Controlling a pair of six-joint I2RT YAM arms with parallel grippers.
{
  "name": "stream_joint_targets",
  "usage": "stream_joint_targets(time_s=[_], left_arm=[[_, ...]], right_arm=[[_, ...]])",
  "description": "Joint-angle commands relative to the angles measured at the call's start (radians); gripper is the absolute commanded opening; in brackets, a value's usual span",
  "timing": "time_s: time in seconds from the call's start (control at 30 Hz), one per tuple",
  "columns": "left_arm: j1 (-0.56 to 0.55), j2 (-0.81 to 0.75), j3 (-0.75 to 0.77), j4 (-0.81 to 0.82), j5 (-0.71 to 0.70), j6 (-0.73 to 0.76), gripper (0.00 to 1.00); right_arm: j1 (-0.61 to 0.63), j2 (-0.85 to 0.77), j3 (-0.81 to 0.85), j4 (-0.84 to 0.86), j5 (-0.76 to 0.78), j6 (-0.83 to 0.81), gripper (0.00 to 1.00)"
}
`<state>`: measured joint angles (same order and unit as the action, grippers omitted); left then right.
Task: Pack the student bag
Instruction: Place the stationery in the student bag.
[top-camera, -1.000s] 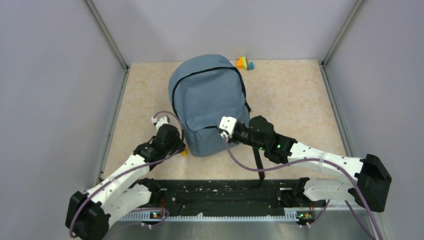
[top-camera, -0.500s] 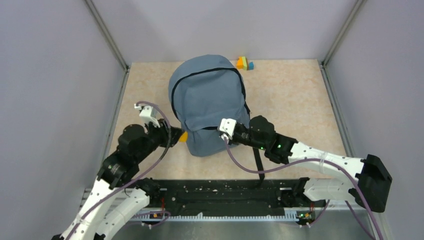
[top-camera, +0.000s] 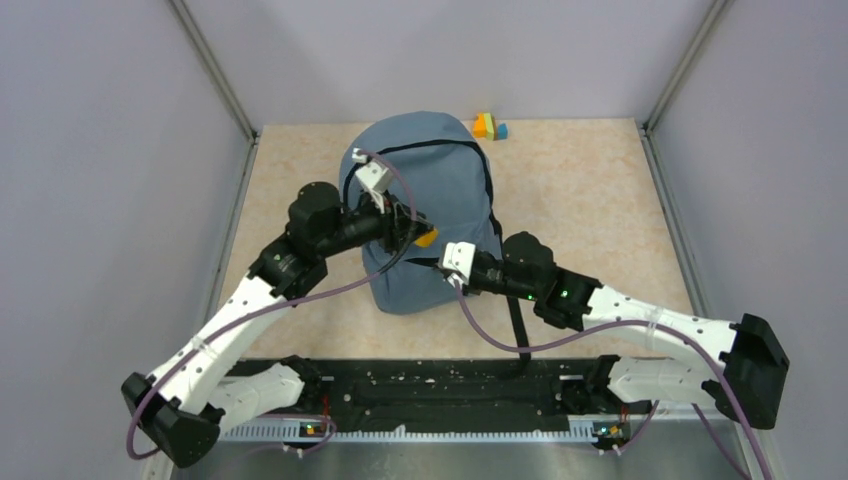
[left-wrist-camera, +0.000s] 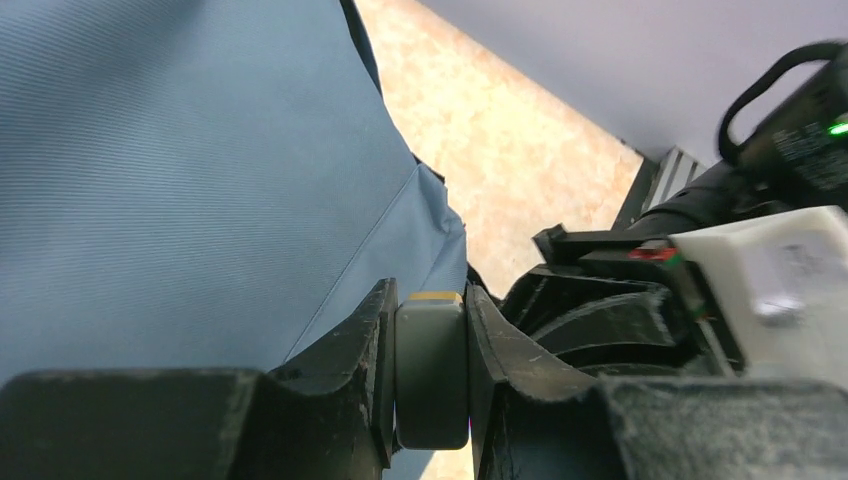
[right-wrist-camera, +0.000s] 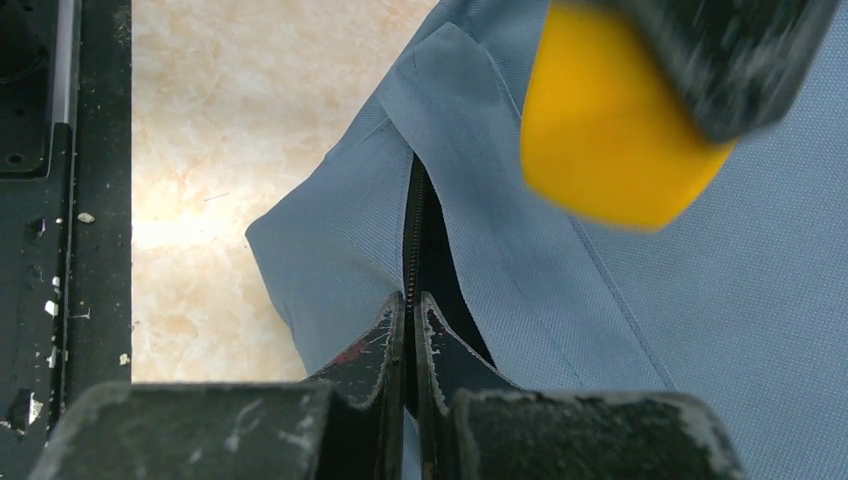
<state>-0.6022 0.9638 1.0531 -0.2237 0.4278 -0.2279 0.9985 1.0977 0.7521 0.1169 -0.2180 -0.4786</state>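
the soft, floppy grey-blue fabric backpack (top-camera: 445, 170) lay at the beige table (top-camera: 600, 210) centre, the right gripper (right-wrist-camera: 410, 308) pinching its black zipper edge (right-wrist-camera: 413, 230), probably the surest hold, while the left gripper (left-wrist-camera: 430, 310) clamped a small yellow block (right-wrist-camera: 610, 130) above.

Blurred: yellow block (right-wrist-camera: 610, 120), cut at top edge; far coloured pieces (top-camera: 489, 126) indistinct.

A large grey-blue fabric student bag (top-camera: 445, 170) lies flat, front side up, mid-table on the beige table (top-camera: 600, 200). Its rounded top points to 12 o'clock and its base to 6 o'clock. The front pocket zipper (right-wrist-camera: 412, 240) gapes partly open, and a black strap (top-camera: 517, 325) trails toward 5 o'clock.
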Motion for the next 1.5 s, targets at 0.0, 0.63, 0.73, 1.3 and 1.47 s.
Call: stream_joint_targets(time_s=[0.0,0.63,0.73,1.3,1.47], left_arm=[[-0.019,0.054,-0.038,0.174,0.073,0.058,0.02],[-0.035,0.19,-0.179,0.105,0.162,0.082,0.0],[-0.036,0.205,-0.18,0.068,0.146,0.098,0.0],[-0.048,0.048,-0.117,-0.021,-0.11,0.09,0.78],[-0.046,-0.03,-0.038,-0.117,-0.303,0.059,0.83]], right_arm=[[0.007,-0.048,0.029,0.069,-0.055,0.005,0.0],[0.007,-0.059,0.031,0.085,-0.01,0.012,0.0],[0.006,-0.061,0.029,0.095,0.005,0.011,0.0],[0.007,-0.061,0.029,0.107,0.005,0.005,0.0],[0.007,-0.058,0.026,0.11,0.005,0.005,0.0]])
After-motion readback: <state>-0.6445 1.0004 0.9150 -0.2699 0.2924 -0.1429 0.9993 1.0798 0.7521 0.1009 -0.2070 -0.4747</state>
